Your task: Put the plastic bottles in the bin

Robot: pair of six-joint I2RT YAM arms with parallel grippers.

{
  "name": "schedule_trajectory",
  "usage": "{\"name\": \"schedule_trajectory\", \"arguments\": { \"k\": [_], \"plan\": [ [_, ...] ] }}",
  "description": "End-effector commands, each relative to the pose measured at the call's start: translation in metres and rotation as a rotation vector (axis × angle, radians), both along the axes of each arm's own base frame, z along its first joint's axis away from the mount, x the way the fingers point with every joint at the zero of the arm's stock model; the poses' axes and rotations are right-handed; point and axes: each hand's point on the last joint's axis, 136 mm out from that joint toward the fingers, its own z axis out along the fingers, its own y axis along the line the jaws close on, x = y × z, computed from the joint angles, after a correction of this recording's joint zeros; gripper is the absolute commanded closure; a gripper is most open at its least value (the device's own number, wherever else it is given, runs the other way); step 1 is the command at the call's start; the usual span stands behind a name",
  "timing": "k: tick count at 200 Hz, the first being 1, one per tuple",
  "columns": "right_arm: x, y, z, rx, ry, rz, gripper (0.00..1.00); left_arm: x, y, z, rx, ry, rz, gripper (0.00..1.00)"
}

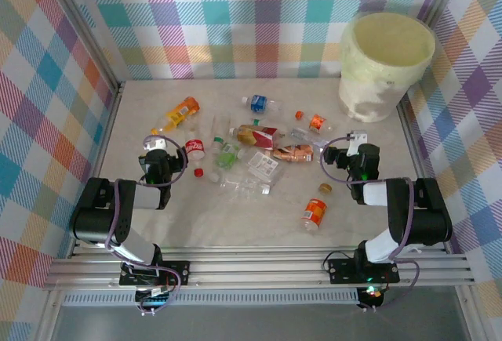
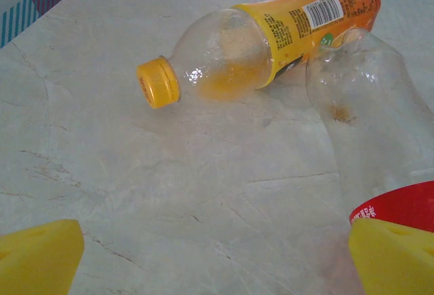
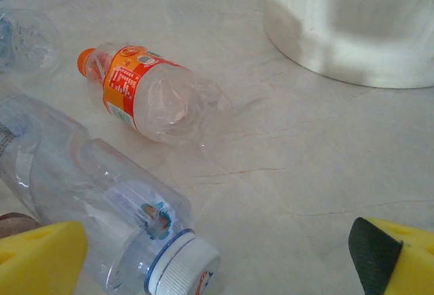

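Bright checked cloth walls stand around a pale, stone-look table. On the left of the top view, the left gripper sits low with its jaws spread wide and nothing between them. In its wrist view, an orange bottle with a yellow cap lies on its side at the top of the frame, ahead of the gripper. A clear bottle with a red label lies on the right, its label just beside the yellow finger at the lower right.

A heap of crushed bottles lies in the middle of the table. One small orange bottle lies alone, lower in the frame.

Right of the heap, the right gripper is spread wide too and holds nothing. In its wrist view, a clear bottle with a white cap lies at the lower left, near the finger there. A crushed bottle with an orange label lies farther up.

The bin stands upright at the upper right, apart from the bottles. Its bottom rests on the table.
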Motion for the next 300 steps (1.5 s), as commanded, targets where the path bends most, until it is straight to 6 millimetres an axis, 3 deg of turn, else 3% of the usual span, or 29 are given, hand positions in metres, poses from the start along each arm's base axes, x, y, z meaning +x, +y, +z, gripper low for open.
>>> {"name": "schedule_trajectory", "arguments": {
  "k": [1, 157, 224, 267, 300],
  "plan": [
    [0.005, -0.003, 0.008, -0.003, -0.035, -0.006, 0.0, 0.004, -0.003, 0.006, 0.013, -0.019, -0.01, 0.0],
    [0.007, 0.003, 0.009, 0.0, -0.017, 0.027, 0.0, 0.005, -0.003, 0.008, 0.013, -0.026, -0.013, 0.0],
    [0.008, 0.001, 0.034, -0.003, 0.049, 0.02, 0.0, 0.001, -0.002, 0.017, 0.009, -0.042, -0.009, 0.0],
    [0.001, 0.004, 0.066, 0.187, 0.119, -0.053, 0.0, -0.012, 0.006, 0.067, -0.004, -0.085, 0.039, 0.0],
    [-0.009, 0.022, 0.072, 0.432, 0.248, -0.084, 0.0, -0.03, 0.013, 0.107, -0.102, -0.093, 0.117, 0.0]
  ]
}}
